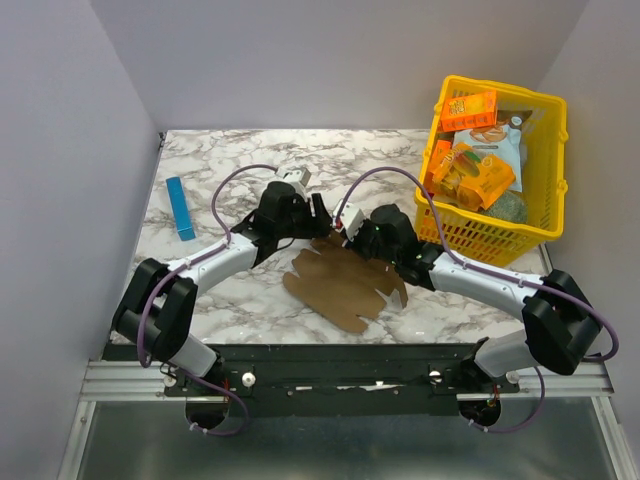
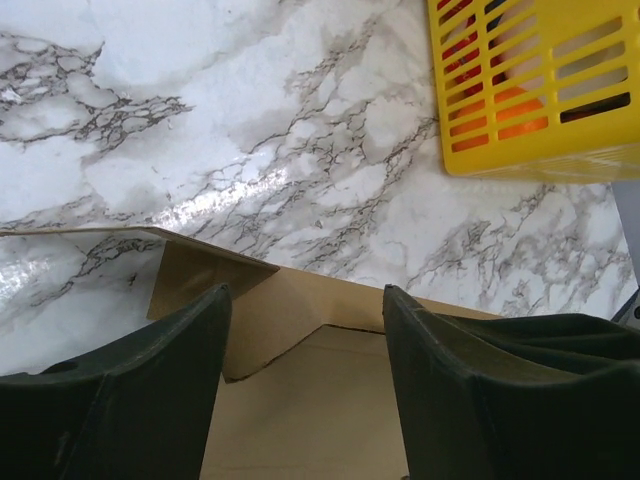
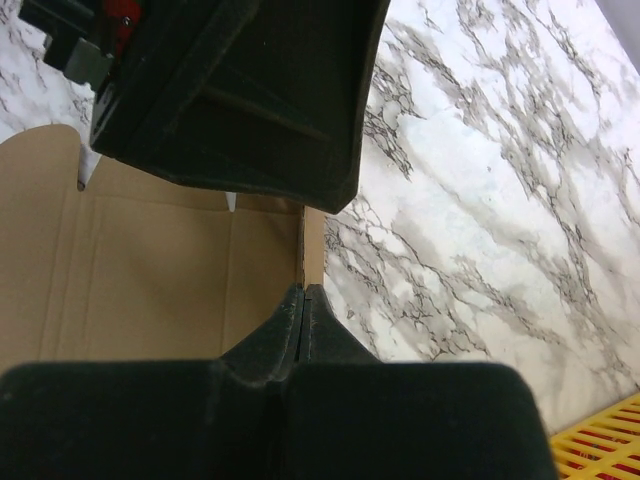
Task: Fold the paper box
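Brown unprinted cardboard is held up near the middle of the marble surface (image 1: 230,165). This is the paper box (image 1: 340,285), a die-cut sheet with rounded flaps and notched tabs, spread between the two arms and just ahead of their bases. Its far edge is held up well off the marble. In the left wrist view, one flap at its far edge tilts up.

Both arms reach inward to that far edge, and their tips are close together there. The left claw (image 2: 305,292) is released. Its two dark fingers (image 2: 150,400) stand well apart, one on each side of the raised flap, with bare cardboard showing between them. Neither finger can be seen pressing on the sheet.

The right claw (image 3: 303,292) is clenched. Its fingertips meet with no gap, right at a thin upright edge of the sheet, so it appears to pinch the cardboard there. The underside of the left claw hangs just above it in that view.

A yellow basket (image 1: 552,238) sits at the far right corner of the surface, well apart from the sheet. It holds orange snack boxes (image 1: 470,108) and other packets. A slim blue bar (image 1: 181,208) lies alone toward the left side.
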Available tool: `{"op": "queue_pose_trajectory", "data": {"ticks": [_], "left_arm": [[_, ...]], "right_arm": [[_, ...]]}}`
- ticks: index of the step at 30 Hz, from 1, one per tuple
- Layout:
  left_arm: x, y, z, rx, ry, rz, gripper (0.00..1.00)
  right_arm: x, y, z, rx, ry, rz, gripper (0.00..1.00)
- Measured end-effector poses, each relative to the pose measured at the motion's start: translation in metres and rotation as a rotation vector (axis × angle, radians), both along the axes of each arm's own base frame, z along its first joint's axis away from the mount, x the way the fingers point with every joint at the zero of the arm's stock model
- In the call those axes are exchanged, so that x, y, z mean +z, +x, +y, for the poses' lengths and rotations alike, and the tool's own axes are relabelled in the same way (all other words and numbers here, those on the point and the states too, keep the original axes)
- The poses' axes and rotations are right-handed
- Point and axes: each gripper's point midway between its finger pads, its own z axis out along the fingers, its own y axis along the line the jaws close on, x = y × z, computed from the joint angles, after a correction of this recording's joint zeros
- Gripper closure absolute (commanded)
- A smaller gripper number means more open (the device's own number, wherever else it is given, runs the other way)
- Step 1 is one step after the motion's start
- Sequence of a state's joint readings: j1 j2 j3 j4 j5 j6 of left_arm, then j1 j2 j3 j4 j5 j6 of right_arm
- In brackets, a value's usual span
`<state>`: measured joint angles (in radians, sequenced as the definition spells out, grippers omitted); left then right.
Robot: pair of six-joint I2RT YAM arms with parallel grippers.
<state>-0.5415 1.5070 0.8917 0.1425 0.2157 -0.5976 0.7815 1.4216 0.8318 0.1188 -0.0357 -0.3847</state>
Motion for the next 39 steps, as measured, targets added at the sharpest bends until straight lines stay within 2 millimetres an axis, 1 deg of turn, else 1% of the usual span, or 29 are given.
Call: {"op": "queue_pose_trajectory", "data": {"ticks": [2, 7, 15, 18, 23, 26, 27, 30, 31, 33, 36, 37, 39], "left_arm": [[-0.004, -0.002, -0.002, 0.002, 0.005, 0.025, 0.35], [-0.003, -0.003, -0.007, 0.023, 0.005, 0.041, 0.43], [-0.006, -0.003, -0.010, 0.060, -0.035, 0.091, 0.48], [-0.005, -0.001, -0.012, 0.073, -0.056, 0.102, 0.54], [-0.006, 0.001, -0.015, 0.091, -0.092, 0.118, 0.59], [-0.009, 0.002, -0.017, 0.098, -0.105, 0.125, 0.65], [-0.010, 0.003, -0.017, 0.098, -0.107, 0.129, 0.69], [-0.014, 0.001, -0.017, 0.099, -0.113, 0.139, 0.72], [-0.016, 0.000, -0.017, 0.098, -0.115, 0.143, 0.72], [-0.019, -0.001, -0.017, 0.094, -0.119, 0.147, 0.73], [-0.020, -0.002, -0.018, 0.082, -0.128, 0.149, 0.73], [-0.020, -0.003, -0.019, 0.075, -0.130, 0.151, 0.73], [-0.021, -0.005, -0.021, 0.062, -0.136, 0.151, 0.73]], "right_arm": [[0.000, 0.000, 0.000, 0.000, -0.001, 0.001, 0.99], [-0.001, 0.000, 0.000, 0.000, -0.002, 0.001, 0.99], [-0.002, 0.002, 0.000, 0.000, -0.013, -0.004, 0.99], [-0.002, 0.004, -0.001, -0.003, -0.019, -0.012, 0.99], [-0.003, 0.006, -0.004, -0.013, -0.036, -0.034, 0.98], [-0.005, 0.007, -0.007, -0.019, -0.051, -0.046, 0.96], [-0.006, 0.006, -0.008, -0.020, -0.056, -0.049, 0.95], [-0.010, 0.005, -0.011, -0.023, -0.066, -0.049, 0.87], [-0.011, 0.004, -0.011, -0.024, -0.068, -0.046, 0.82], [-0.013, 0.002, -0.012, -0.027, -0.067, -0.036, 0.76], [-0.016, -0.002, -0.013, -0.034, -0.057, -0.013, 0.63], [-0.017, -0.003, -0.013, -0.037, -0.054, -0.002, 0.54], [-0.021, -0.007, -0.014, -0.044, -0.048, 0.031, 0.48]]}}
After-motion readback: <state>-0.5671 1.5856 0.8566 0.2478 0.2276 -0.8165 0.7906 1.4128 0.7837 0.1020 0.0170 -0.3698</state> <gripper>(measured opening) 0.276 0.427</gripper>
